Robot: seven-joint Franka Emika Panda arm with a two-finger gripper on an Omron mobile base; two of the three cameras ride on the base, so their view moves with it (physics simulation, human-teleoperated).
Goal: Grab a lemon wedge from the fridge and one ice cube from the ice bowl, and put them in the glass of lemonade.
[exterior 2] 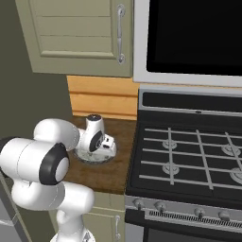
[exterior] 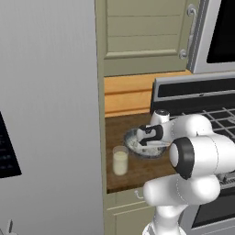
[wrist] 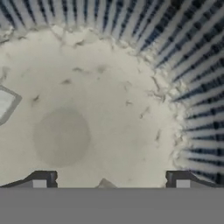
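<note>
Gripper [wrist: 110, 183]: in the hand view its two dark fingertips [wrist: 40, 180] stand wide apart at the bottom, with the corner of a pale piece showing between them; it holds nothing and hangs low inside the bowl.
Ice bowl [exterior: 130, 137]: on the brown wooden counter [exterior: 137, 172], just left of the stove [exterior 2: 189, 156]; the hand view shows its whitish speckled inside and dark blue and white striped wall.
Ice cube [wrist: 5, 103]: a pale square piece at the left edge of the hand view, lying on the bowl's floor, apart from the fingertips.
Glass of lemonade [exterior: 120, 160]: upright on the counter in the left base view, just beside the bowl, toward the fridge.
Fridge [exterior: 46, 114]: its grey side takes up the left of the left base view.
Right base view: the arm hides most of the bowl [exterior 2: 90, 158].
</note>
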